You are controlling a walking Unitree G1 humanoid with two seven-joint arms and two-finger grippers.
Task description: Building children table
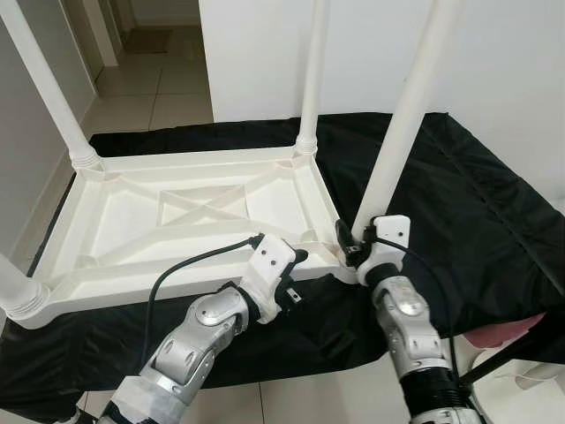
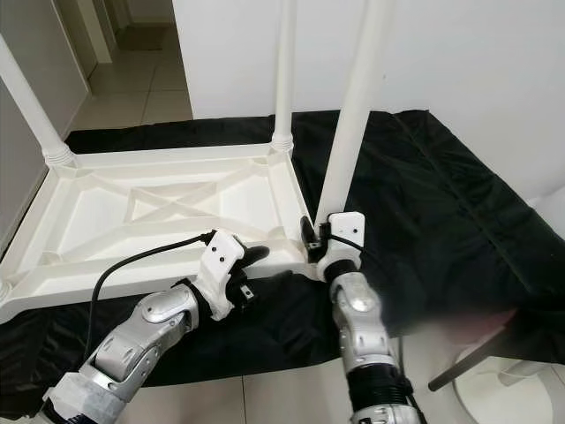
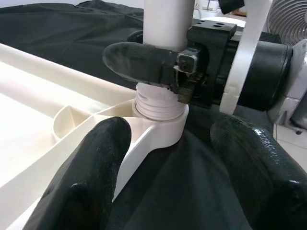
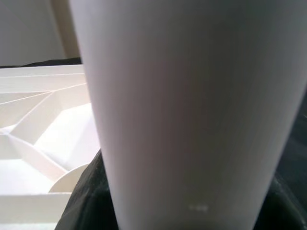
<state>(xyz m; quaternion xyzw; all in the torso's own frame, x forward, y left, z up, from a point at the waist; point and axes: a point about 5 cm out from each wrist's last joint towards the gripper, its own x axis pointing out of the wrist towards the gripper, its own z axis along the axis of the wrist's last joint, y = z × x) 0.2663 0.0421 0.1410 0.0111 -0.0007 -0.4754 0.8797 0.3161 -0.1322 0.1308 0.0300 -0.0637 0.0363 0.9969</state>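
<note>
A white plastic children's table (image 1: 203,208) lies upside down on a black cloth. Legs stand up from its corners: far left (image 1: 48,88), far right (image 1: 311,79) and near left (image 1: 18,296). The near right leg (image 1: 402,124) stands in its corner socket (image 3: 160,127), with thread showing at the joint. My right gripper (image 1: 353,243) is shut on this leg just above the socket; one finger (image 3: 139,60) wraps round it. My left gripper (image 1: 296,263) is open at the table's near edge, its fingers (image 3: 91,172) just short of that corner socket, not pinching it.
The black cloth (image 1: 468,194) covers the whole work surface and hangs over its front edge. A white wall stands close behind, and a tiled doorway (image 1: 159,79) opens at the far left. Something pink (image 1: 512,334) and a white object (image 1: 530,375) lie low at the right.
</note>
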